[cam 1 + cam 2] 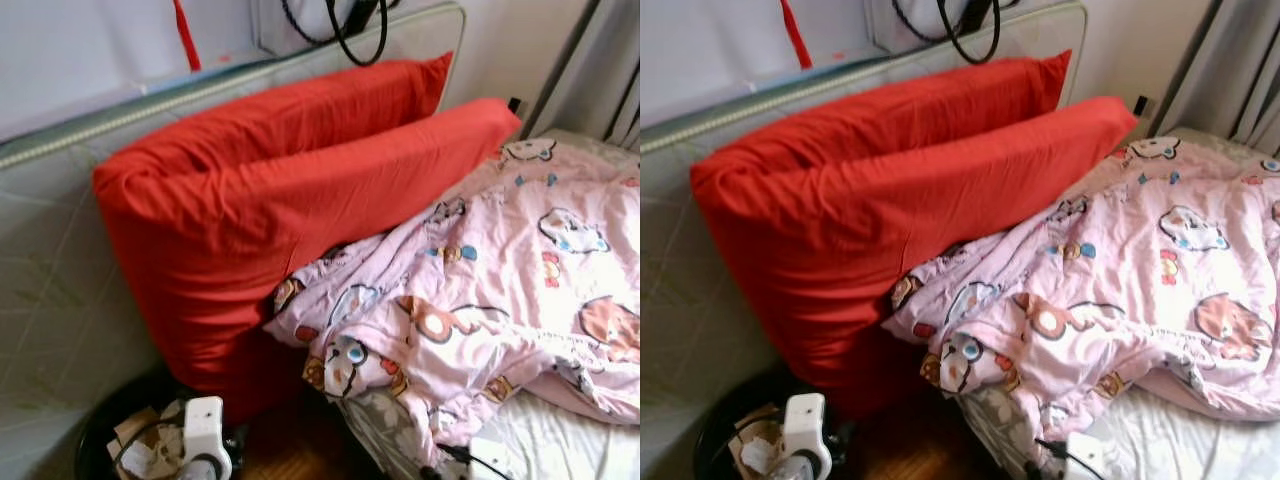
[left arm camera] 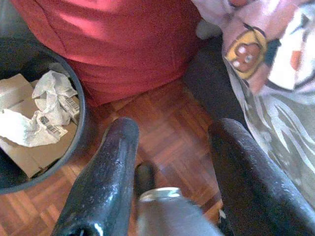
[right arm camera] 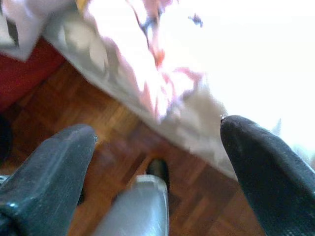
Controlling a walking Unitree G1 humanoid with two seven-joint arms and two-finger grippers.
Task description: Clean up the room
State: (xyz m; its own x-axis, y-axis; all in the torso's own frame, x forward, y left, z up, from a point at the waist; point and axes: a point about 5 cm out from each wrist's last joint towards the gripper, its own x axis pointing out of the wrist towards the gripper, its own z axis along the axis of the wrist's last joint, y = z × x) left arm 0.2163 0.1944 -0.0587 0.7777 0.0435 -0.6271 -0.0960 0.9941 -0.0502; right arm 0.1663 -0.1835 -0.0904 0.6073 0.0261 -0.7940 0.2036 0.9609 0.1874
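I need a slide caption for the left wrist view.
Open left end effector above parquet, between bin and bed.

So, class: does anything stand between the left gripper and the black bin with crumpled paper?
Nothing visible does. The left gripper hangs open over bare wooden floor, beside the black bin holding crumpled paper.

Bedside clutter before us

We see a black bin (image 2: pixel 81 118) on the parquet holding crumpled paper (image 2: pixel 51 105) and cardboard (image 2: pixel 29 157), beside a propped, folded red mattress (image 1: pixel 280 210) and a rumpled pink quilt (image 1: pixel 500 290).

Glossy wood floor (image 2: pixel 167 132); cloth-covered folded mattress
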